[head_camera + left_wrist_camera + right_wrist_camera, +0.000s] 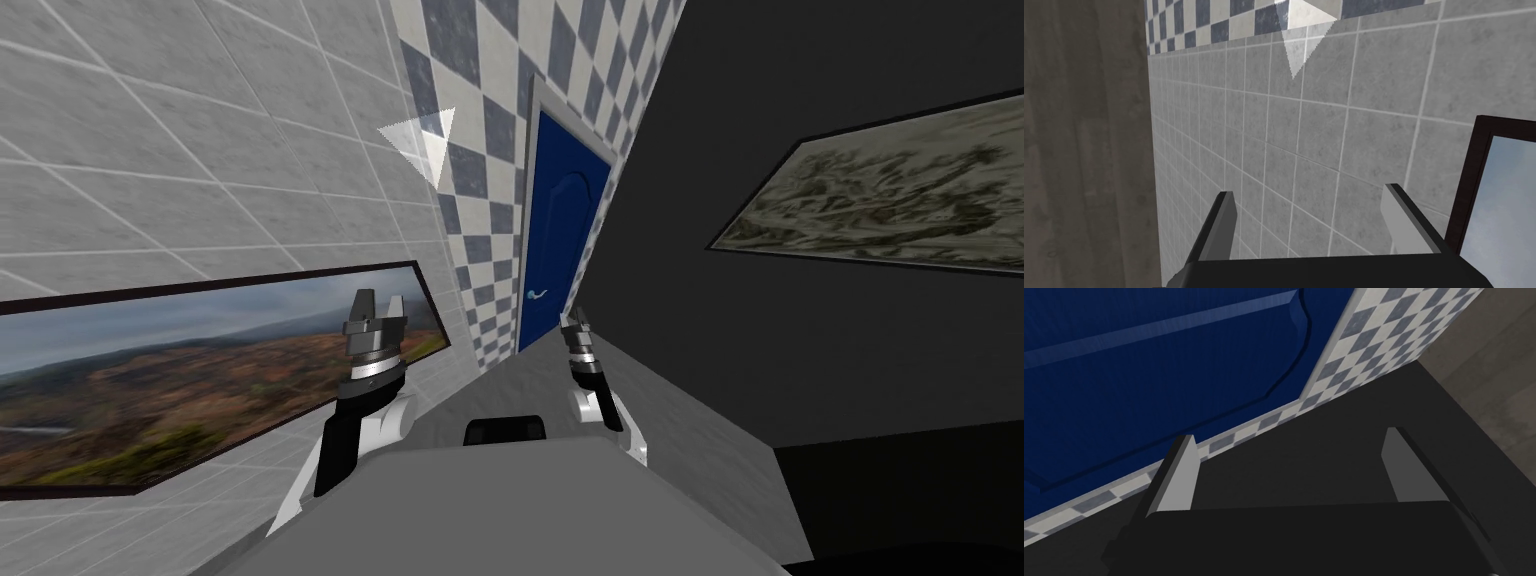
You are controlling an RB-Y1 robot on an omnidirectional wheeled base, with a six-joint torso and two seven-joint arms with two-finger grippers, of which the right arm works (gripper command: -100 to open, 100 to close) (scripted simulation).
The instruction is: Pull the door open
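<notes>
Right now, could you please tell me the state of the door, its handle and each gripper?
Blue door: looks shut.
Door handle: free, no gripper on it.
Left gripper: open, holding nothing, raised on my left side.
Right gripper: open, holding nothing, pointed toward the blue door but short of the door handle.

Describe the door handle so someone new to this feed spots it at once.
Straight ahead, a grey-and-white checkered wall holds a dark blue door. Low on the door, by its left edge in the head view, sits the handle: a small pale lever, the only light mark on the blue.
</notes>
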